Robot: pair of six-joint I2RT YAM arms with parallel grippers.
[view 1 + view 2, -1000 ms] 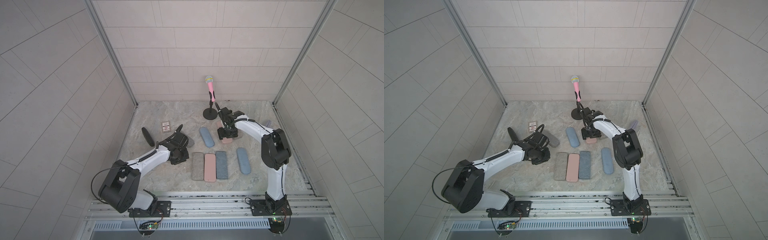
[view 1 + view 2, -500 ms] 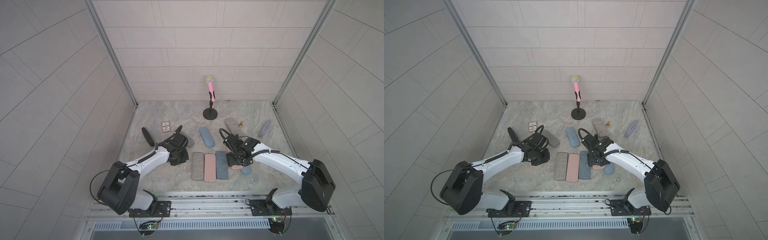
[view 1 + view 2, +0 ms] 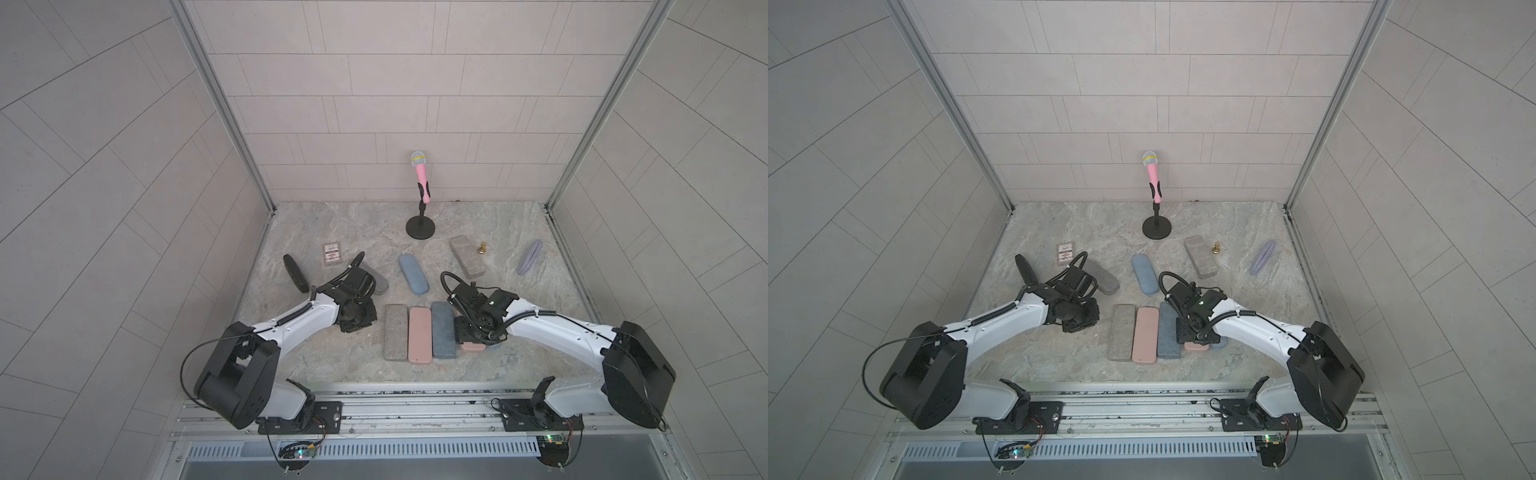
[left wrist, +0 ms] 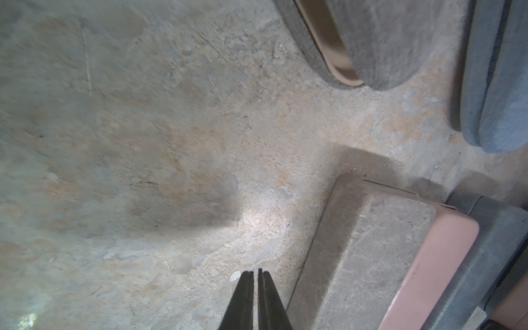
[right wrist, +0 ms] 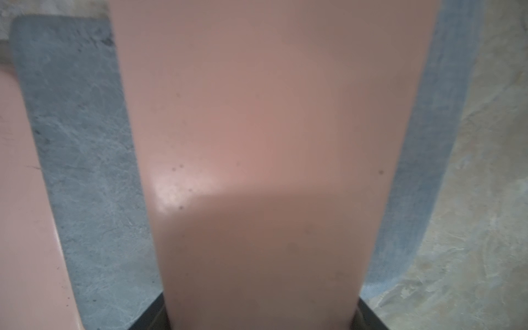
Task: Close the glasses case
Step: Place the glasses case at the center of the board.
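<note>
Several glasses cases lie on the stone floor. My right gripper is shut on a pink case, its jaws wide across the case's width. It holds the case low beside the blue-grey case of the front row and over a light blue case. My left gripper is shut and empty, just above the floor, left of the row's grey case. A grey oval case beyond it stands ajar and shows a tan lining.
The front row holds a grey case, a pink one and the blue-grey one. Farther back are a blue oval case, a grey case, a lilac case, a black case, a card box and a microphone stand.
My right arm has carried the pink case from near the microphone stand to the front, beside the row of cases. Since half a second ago it has moved a few centimetres toward the front. The left arm stayed put.
</note>
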